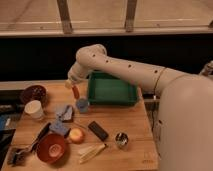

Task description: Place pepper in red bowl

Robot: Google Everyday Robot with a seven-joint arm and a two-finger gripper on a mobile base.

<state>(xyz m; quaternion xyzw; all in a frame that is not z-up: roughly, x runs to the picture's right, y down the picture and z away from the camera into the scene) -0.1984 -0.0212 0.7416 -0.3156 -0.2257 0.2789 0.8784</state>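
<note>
Wooden table (127, 117), gripper (74, 86) hovering over its far left.
Fingers pinch the pepper (76, 92), which hangs down, well apart from the red bowl (51, 149) at the near left.

A pale wooden table (135, 117) carries a green rectangular plastic tray (112, 90) at its back, a dark maroon bowl (34, 93) and a white cup (34, 109) on the left, and a small blue cup (82, 104) by the tray's front left corner. Nearer the front lie a round orange-red bowl (51, 147), a yellow-orange ball (76, 135), a black rectangular block (98, 130), long pale-yellow pieces (92, 151) and a small shiny metal cup (121, 139). The gripper (74, 86) hangs above the back left, closed on a slim red-orange pepper (76, 92).
</note>
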